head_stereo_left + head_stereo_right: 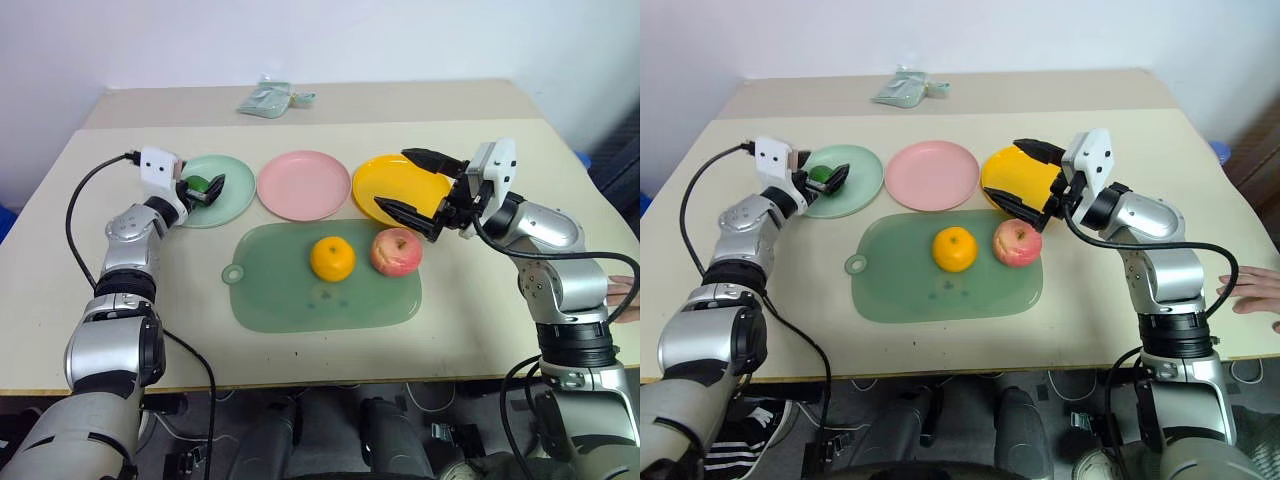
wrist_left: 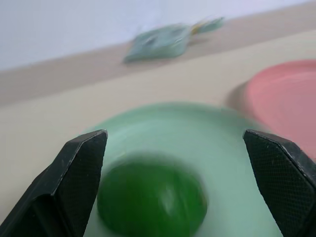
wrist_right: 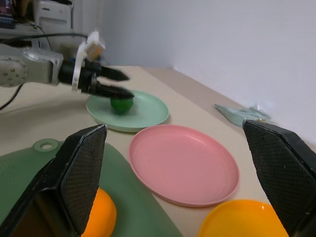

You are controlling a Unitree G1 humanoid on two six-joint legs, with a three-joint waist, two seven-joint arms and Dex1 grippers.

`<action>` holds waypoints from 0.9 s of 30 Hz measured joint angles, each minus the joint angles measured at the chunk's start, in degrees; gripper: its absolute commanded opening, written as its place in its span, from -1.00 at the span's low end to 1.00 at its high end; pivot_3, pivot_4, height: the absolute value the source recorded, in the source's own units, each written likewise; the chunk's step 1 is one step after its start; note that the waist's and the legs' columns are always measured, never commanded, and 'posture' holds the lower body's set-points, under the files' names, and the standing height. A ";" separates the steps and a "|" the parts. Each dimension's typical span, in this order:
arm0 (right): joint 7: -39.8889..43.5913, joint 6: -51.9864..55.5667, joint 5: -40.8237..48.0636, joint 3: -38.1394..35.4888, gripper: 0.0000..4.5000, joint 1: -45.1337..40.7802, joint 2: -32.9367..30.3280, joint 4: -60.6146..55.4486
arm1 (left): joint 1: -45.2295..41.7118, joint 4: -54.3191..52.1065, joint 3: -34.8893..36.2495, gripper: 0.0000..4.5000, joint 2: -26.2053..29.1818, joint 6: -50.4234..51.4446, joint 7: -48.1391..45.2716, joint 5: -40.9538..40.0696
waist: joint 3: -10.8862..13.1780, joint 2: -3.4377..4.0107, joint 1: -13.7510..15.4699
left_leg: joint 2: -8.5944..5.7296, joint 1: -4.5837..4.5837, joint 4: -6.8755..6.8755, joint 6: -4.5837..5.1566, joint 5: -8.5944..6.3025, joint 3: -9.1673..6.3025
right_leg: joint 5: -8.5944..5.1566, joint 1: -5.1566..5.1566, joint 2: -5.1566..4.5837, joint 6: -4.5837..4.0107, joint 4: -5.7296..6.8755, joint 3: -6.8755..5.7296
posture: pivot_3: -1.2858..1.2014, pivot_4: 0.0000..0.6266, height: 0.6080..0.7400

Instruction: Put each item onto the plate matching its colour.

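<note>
The small dark green fruit (image 1: 198, 185) lies on the mint green plate (image 1: 228, 206) at the back left. My left gripper (image 1: 205, 187) is open around it, and in the left wrist view the fruit (image 2: 150, 200) sits between the spread fingers (image 2: 79, 163). The pink plate (image 1: 303, 185) stands bare in the middle. My right gripper (image 1: 392, 178) hangs open over the yellow plate (image 1: 372, 177), holding nothing. Just in front of it, the red-pink apple (image 1: 396, 251) and the orange (image 1: 332, 258) rest side by side on the green mat (image 1: 290, 300).
A pale green packet (image 1: 265, 98) lies at the table's far edge. A person's hand (image 1: 1250, 295) rests on the table at the right edge. Bare tabletop lies in front of the mat and at both sides.
</note>
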 measured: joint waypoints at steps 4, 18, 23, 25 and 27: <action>1.90 1.39 0.63 0.15 1.00 0.89 -0.25 -0.27 | 1.23 -11.77 -0.09 1.00 -0.65 2.15 -15.58 -6.90 | 0.00 0.00 -0.18 | 0.02 0.01 0.00 0.00 0.00 0.01 | 0.00 0.03 -0.01 0.00 -0.02 0.01 | 0.03 -0.52 1.00; 4.95 5.22 2.31 0.57 1.00 1.36 -4.07 -2.68 | 13.48 -34.43 -11.62 1.00 -2.10 23.32 -40.76 -14.85 | -0.01 0.04 -0.90 | 0.05 0.04 -0.01 0.00 0.00 -0.03 | -0.01 0.05 0.01 -0.02 -0.03 0.02 | 0.03 -0.52 1.00; 6.89 6.83 3.87 0.16 1.00 3.49 -5.72 -4.34 | 13.05 -31.25 -14.64 1.00 -5.84 19.90 -40.91 -12.08 | -0.01 0.04 -0.23 | 0.08 0.03 0.01 0.00 0.00 0.00 | -0.01 0.02 0.01 -0.03 -0.04 0.04 | 0.03 -0.52 1.00; 6.29 7.27 4.02 -0.11 1.00 3.51 -5.72 -5.47 | 11.98 -30.24 -14.47 1.00 -5.99 19.47 -40.36 -11.97 | -0.01 0.04 -0.25 | 0.10 0.03 0.00 0.00 0.00 0.00 | -0.02 0.01 0.02 -0.03 -0.04 0.04 | 0.03 -0.52 1.00; 5.53 7.73 4.24 -0.15 1.00 3.51 -5.68 -6.28 | 11.51 -30.25 -14.02 1.00 -5.46 19.53 -40.53 -12.01 | -0.01 0.04 -0.24 | 0.09 0.03 0.00 0.00 -0.01 0.00 | -0.02 0.01 0.00 -0.03 -0.04 0.04 | 0.03 -0.52 1.00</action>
